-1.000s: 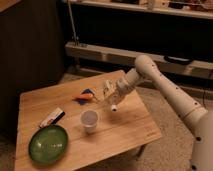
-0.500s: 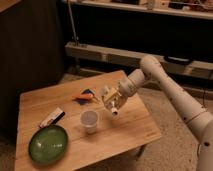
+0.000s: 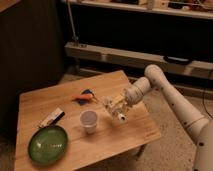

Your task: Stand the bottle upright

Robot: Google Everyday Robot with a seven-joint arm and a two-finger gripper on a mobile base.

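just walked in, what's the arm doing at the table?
The gripper holds the bottle, jaws shut on it, well above the wooden table, just right of the white paper cup in the view. The bottle is tilted, white top pointing down and forward, so it is not standing yet.

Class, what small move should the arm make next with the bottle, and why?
Probably rotate the wrist to bring the bottle vertical before lowering it: the gripper holds it tilted above the table, beside the white cup.
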